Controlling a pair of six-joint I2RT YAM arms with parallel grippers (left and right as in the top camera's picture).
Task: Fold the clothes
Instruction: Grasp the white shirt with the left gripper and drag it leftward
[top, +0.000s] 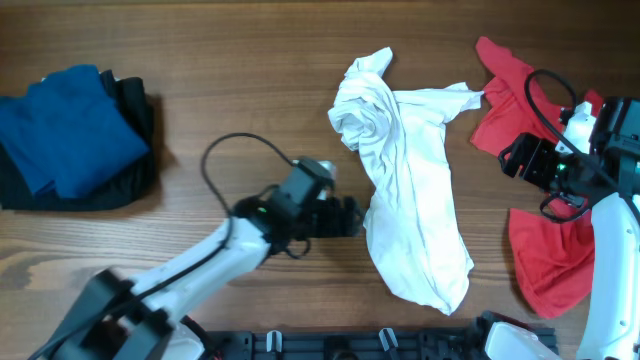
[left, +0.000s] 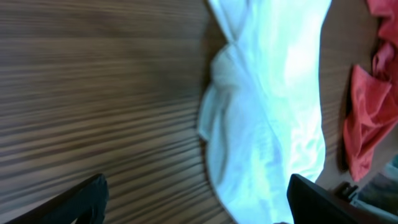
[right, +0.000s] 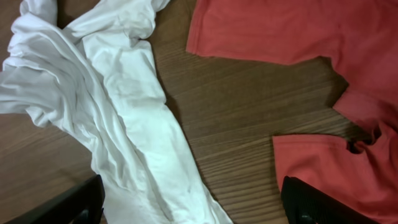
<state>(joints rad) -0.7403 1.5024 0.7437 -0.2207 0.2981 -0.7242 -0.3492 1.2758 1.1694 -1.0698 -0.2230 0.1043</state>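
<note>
the left end effector (top: 352, 216) has its fingers spread wide with nothing pinched between them; it points at the left edge of the white t-shirt (top: 410, 200) and sits just beside it, low over the table (top: 250, 60). in the left wrist view its dark fingers (left: 74, 202) show only at the bottom corners, with bunched white cloth lying ahead of them on the wood

the right end effector (top: 508, 160) is likewise spread and holds nothing; it hangs above the table at the left edge of the red garment (top: 545, 260), fingers turned toward the t-shirt. its wrist view shows white cloth on the left, red cloth on the right and bare wood between

the white t-shirt lies crumpled in a long strip down the middle-right of the table, its upper end twisted into a bunch, its lower end near the front edge. the red garment lies spread and rumpled at the far right, partly under the right arm, its upper part close to the t-shirt's sleeve. well apart at the far left, a blue garment (top: 65, 130) lies on top of a black garment (top: 130, 175). a black cable (top: 240, 135) loops above the left arm
</note>
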